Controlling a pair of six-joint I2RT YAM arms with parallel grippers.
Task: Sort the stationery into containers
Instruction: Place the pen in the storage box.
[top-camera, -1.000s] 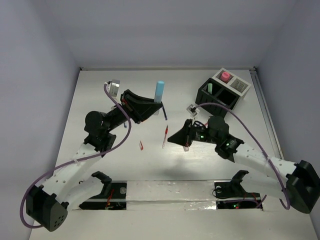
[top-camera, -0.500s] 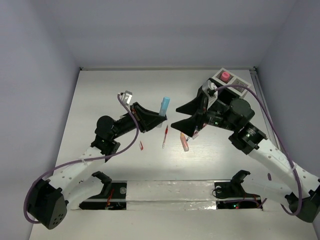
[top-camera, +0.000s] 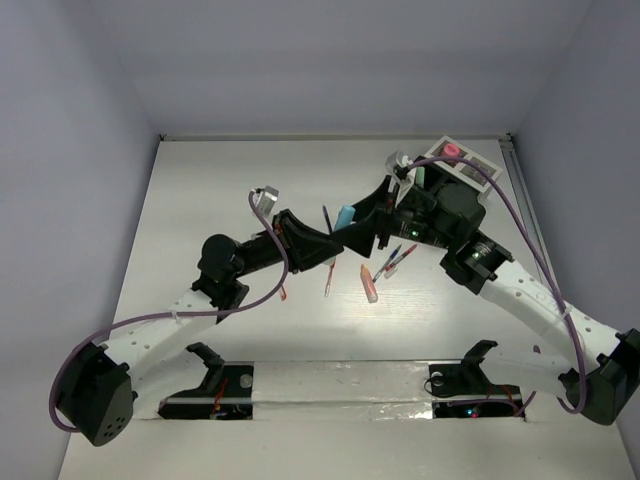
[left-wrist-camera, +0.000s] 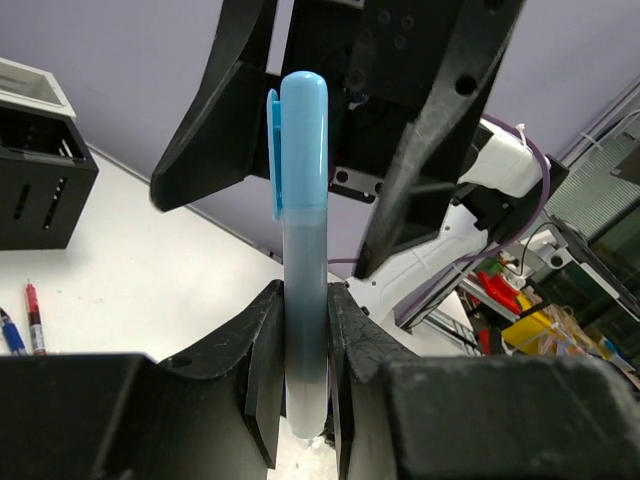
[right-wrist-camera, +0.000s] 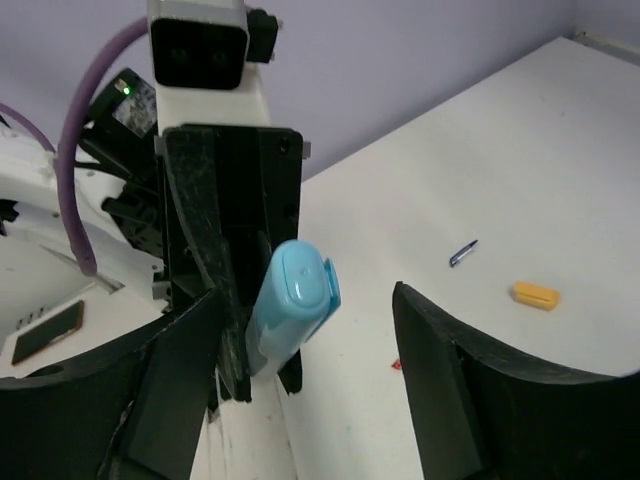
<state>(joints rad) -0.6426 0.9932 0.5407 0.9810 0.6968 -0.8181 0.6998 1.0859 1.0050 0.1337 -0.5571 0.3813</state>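
Your left gripper is clamped on the lower barrel of the light-blue marker. It holds the marker off the table, capped end pointing away towards the other arm. The clip on the cap shows along one side.

Your right gripper faces it head on, fingers spread wide. One finger stands on each side of the cap, and neither is touching it. From the right wrist you look straight at the rounded cap end, with a clear gap to the finger on either side.

The rest of the stationery lies on the table. A peach marker rests just below the two grippers, with a red pen beside it on the left. A small red piece sits further left, under your left arm. Another red pen and a blue pen lie side by side below your right wrist. A thin dark pen shows just behind the left gripper. The right wrist view also catches a small orange item on the table; you cannot tell what it is.

The black organizer stands at the far right, mostly hidden behind your right arm. A pink-capped bottle stands in its white section.
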